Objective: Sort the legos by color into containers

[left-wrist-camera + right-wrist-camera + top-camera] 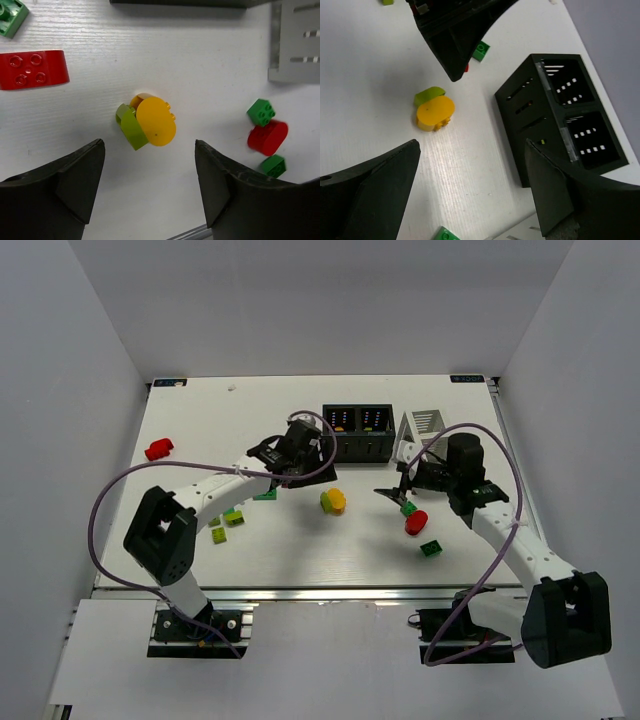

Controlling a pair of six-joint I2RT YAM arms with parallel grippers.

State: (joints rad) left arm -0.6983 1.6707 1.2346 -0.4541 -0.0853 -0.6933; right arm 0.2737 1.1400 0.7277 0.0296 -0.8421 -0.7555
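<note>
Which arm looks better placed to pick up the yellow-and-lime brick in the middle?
Probably the left. The left tool, open, frames the yellow-and-lime brick almost centred in its camera. The right tool is open too, but there the brick sits off to one side.

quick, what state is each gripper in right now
left gripper: open, holding nothing
right gripper: open, holding nothing

Yellow-and-lime brick (333, 501), red round brick (416, 522), dark green brick (431, 549), black box (357, 450), white slatted basket (424, 421)
</note>
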